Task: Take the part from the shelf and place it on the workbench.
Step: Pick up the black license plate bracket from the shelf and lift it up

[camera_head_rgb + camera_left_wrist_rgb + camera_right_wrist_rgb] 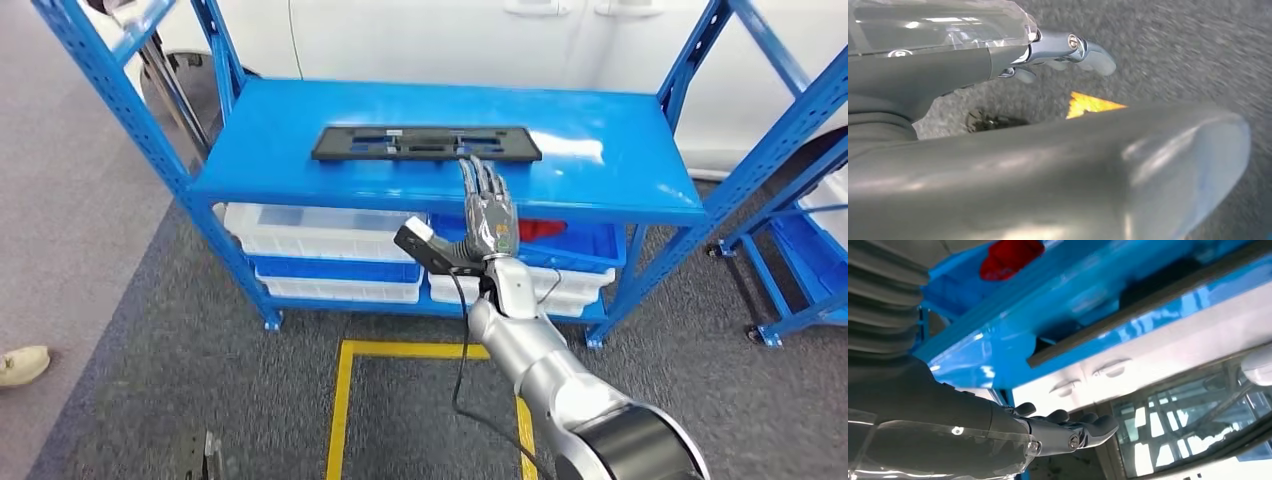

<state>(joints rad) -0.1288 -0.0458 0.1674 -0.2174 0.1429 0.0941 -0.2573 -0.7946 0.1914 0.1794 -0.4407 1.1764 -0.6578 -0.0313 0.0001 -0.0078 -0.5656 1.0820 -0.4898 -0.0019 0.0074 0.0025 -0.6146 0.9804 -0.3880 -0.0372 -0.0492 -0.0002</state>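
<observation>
I see white bins (320, 225) and blue bins (335, 268) stacked low in the rack, something red (541, 229) in one, a white car (450, 35) behind, yellow floor tape (343, 400), a shoe (22, 364) far left.

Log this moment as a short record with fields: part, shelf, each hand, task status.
part: long black slotted panel, flat on the top shelf
shelf: blue rack, white bins on the level below
right hand: stretched over the shelf's front edge, fingers straight, tips at the part's near edge, holding nothing
left hand: over grey floor, holding nothing
status: part not yet lifted
</observation>
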